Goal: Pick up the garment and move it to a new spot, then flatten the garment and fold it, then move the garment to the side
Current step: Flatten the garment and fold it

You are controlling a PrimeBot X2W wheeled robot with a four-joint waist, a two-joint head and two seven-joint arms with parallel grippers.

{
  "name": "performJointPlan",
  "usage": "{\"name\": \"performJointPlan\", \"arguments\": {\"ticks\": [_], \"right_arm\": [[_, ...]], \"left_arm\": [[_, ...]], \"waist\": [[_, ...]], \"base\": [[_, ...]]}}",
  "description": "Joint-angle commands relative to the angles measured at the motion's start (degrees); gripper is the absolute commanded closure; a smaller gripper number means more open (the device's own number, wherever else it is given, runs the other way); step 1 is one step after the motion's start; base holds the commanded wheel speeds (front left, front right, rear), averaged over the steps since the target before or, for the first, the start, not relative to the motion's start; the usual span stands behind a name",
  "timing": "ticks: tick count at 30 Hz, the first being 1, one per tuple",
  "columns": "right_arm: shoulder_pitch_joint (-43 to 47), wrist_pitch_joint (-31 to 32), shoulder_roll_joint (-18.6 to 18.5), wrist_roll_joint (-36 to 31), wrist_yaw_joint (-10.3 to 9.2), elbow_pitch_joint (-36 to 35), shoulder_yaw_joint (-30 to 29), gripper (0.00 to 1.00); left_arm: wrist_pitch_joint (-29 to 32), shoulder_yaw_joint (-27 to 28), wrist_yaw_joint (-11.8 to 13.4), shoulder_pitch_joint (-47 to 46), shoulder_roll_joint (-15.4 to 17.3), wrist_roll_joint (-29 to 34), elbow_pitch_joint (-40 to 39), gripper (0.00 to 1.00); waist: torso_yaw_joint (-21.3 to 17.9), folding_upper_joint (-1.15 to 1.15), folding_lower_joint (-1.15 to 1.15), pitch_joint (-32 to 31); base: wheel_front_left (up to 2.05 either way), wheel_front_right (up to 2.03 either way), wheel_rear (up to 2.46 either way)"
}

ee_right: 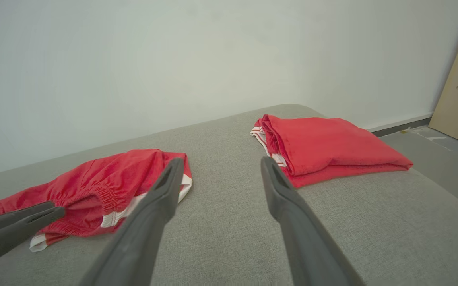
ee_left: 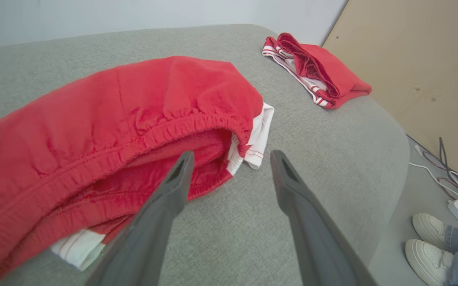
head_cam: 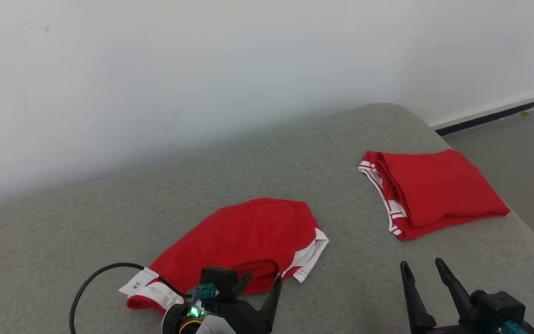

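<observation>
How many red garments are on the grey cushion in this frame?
2. The loose garment lies near the front, by the left gripper; the folded garment sits farther back on the right. No others seem hidden.

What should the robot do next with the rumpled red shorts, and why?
Probably move the right gripper across to the rumpled red shorts and grasp their white-trimmed edge. Both grippers stand open, the left gripper is beside the waistband, and the shorts lie bunched, not flat.
</observation>
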Motion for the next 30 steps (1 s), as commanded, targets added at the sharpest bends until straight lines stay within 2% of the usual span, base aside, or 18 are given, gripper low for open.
{"name": "performJointPlan", "arguments": {"ticks": [1,6,12,17,18,19,20,21,22,23,24,25,26,30], "right_arm": [[-0.5,0.1,0.0,-0.3,-0.11,-0.3,0.0,0.0],[-1.0,-0.1,0.0,-0.1,-0.11,-0.6,0.4,0.0],[-1.0,-0.9,0.0,0.1,-0.11,-1.2,-0.8,0.0],[-0.7,-1.4,0.0,0.7,-0.11,-1.3,-1.1,0.0],[-0.7,-1.5,0.0,0.8,-0.11,-1.2,-1.0,0.0],[-0.8,-1.6,0.0,0.7,-0.12,-1.1,-1.0,0.0],[-0.9,-1.6,0.0,0.8,-0.12,-1.0,-0.9,0.0],[-1.0,-1.6,0.0,0.8,-0.12,-0.9,-0.9,0.0],[-1.1,-1.4,0.0,0.8,-0.12,-0.8,-0.8,0.0],[-1.2,-1.3,0.0,0.7,-0.12,-0.7,-0.6,0.0],[-1.3,-1.1,0.0,0.6,-0.12,-0.5,-0.4,0.0],[-1.5,-1.0,0.0,0.5,-0.12,-0.3,-0.3,0.0],[-1.5,-0.9,0.0,0.5,-0.12,-0.2,-0.3,0.0],[-1.7,-0.8,0.0,0.5,-0.12,0.0,0.3,0.0]], "left_arm": [[-0.2,-0.1,-0.1,-1.1,-0.1,-0.8,0.8,0.0],[0.1,-1.3,0.9,-3.0,-0.2,-2.9,4.1,0.0],[0.6,-3.1,0.9,-6.2,-0.2,-4.6,6.7,0.0],[-1.9,-3.8,4.6,-9.6,-0.2,-2.5,11.3,0.0],[-2.3,-3.4,5.2,-9.9,-0.2,-2.9,12.3,0.07],[-2.5,-3.1,5.7,-10.2,-0.1,-2.9,13.3,0.22],[-2.7,-3.1,6.0,-10.4,-0.1,-2.9,14.2,0.56],[-3.0,-2.7,6.3,-10.5,-0.1,-3.3,14.8,0.71],[-3.1,-2.6,6.5,-10.6,-0.2,-3.5,15.5,0.78],[-3.2,-2.4,6.6,-10.4,-0.2,-3.9,16.1,0.75],[-3.2,-2.2,6.5,-10.1,-0.2,-4.3,16.5,0.63],[-3.1,-2.2,6.3,-9.7,-0.2,-4.7,16.8,0.25],[-2.7,-2.2,5.9,-9.2,-0.2,-5.5,16.7,0.02],[-1.6,-3.5,4.8,-7.5,-0.2,-7.6,15.3,0.0]], "waist": [[-5.2,0.0,0.0,1.8],[-9.6,0.0,0.0,3.5],[-10.9,0.0,0.0,5.3],[-11.2,0.0,0.0,6.1],[-11.2,0.0,0.0,6.1],[-11.2,0.0,0.0,6.1],[-11.2,0.0,0.0,6.1],[-11.2,0.0,0.0,6.0],[-11.1,0.0,0.0,5.9],[-11.0,0.0,0.0,5.7],[-10.8,0.0,0.0,5.5],[-10.7,0.0,0.0,5.3],[-10.3,0.0,0.0,5.2],[-9.3,0.0,0.0,4.8]], "base": [[0.0,0.0,0.0],[0.0,0.0,0.0],[0.0,0.0,0.0],[0.0,0.0,0.0],[0.0,0.0,0.0],[0.0,0.0,0.0],[0.0,0.0,0.0],[0.0,0.0,0.0],[0.0,0.0,0.0],[0.0,0.0,0.0],[0.0,0.0,0.0],[0.0,0.0,0.0],[0.0,0.0,0.0],[0.0,0.0,0.0]]}}
